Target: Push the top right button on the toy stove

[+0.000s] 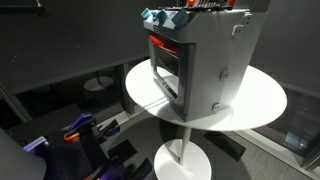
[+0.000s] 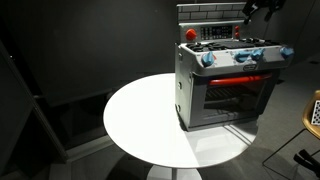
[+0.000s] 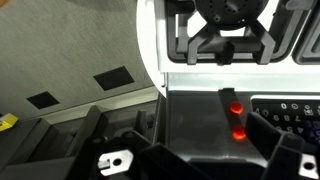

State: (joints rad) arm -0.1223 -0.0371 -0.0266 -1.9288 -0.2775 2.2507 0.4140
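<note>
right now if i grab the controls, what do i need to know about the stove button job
Gripper: jaws look open in the wrist view and hold nothing. It hovers above the back of the toy stove and is not touching it.
Toy stove: upright on the round white table, towards one side.
Done: the gripper is positioned over the stove top. The wrist view looks down on a burner and two small red buttons.
Left: identify the top right button, lower onto it and press. Nothing shows a press yet.
</note>
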